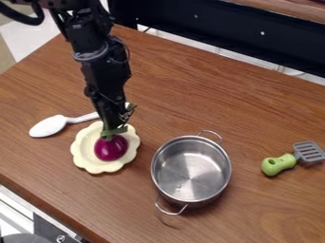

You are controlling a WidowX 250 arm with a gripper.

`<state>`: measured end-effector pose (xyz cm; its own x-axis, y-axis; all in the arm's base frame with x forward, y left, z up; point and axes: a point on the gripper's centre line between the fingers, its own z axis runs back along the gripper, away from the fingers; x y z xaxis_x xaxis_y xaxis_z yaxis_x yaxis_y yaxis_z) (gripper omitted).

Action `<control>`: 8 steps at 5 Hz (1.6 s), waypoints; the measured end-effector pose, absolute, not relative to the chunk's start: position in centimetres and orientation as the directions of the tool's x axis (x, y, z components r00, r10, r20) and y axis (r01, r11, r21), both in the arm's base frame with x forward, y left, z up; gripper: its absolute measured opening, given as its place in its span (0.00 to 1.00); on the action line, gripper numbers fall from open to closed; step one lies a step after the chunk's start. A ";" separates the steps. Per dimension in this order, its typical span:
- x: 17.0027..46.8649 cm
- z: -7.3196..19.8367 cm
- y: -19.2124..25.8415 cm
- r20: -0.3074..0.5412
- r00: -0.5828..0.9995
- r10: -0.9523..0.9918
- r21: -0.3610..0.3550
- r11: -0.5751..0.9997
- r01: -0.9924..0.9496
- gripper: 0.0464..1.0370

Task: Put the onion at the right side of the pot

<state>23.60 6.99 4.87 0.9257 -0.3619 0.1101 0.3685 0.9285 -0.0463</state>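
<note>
Purple onion (111,148) on scalloped plate (84,151), left of pot (190,168).
The gripper (117,124) is positioned at the green stem (114,132), presumably for lifting from above; whether the jaws are closed cannot be determined.

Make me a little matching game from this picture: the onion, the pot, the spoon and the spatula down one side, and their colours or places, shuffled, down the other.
Things:
1. onion
2. pot
3. spoon
4. spatula

Descriptions:
A. white, lying beside the scalloped plate
B. purple, sitting on the pale plate
C. green handle, near the picture's right edge
D. shiny silver metal, with two looped handles

Right pairs: 1-B, 2-D, 3-A, 4-C
</note>
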 end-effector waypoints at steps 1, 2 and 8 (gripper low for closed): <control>23.5 5.8 6.7 0.124 0.934 -0.335 -0.050 0.938 0.343 0.03; 23.1 5.9 6.4 0.103 0.944 -0.314 -0.072 0.944 0.322 0.02; 30.7 11.3 -3.4 0.214 0.969 -0.121 -0.221 0.961 0.168 0.02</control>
